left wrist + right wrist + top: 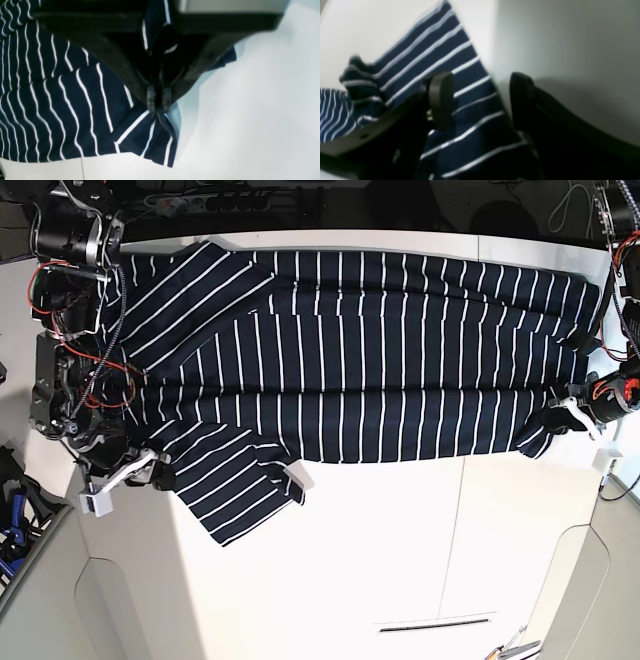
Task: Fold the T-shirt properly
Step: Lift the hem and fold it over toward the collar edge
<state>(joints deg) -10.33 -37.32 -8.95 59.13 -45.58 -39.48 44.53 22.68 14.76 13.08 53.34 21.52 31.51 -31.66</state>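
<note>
Low over table, left claw pinching T-shirt hem, right claw agape astride sleeve

White table, seam lines in its near half. Navy white-striped T-shirt lies spread flat across the far half, sleeves at one end.

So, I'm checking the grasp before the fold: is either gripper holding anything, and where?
The left gripper pinches the T-shirt at a bottom hem corner. The right gripper is open, holding nothing.
</note>
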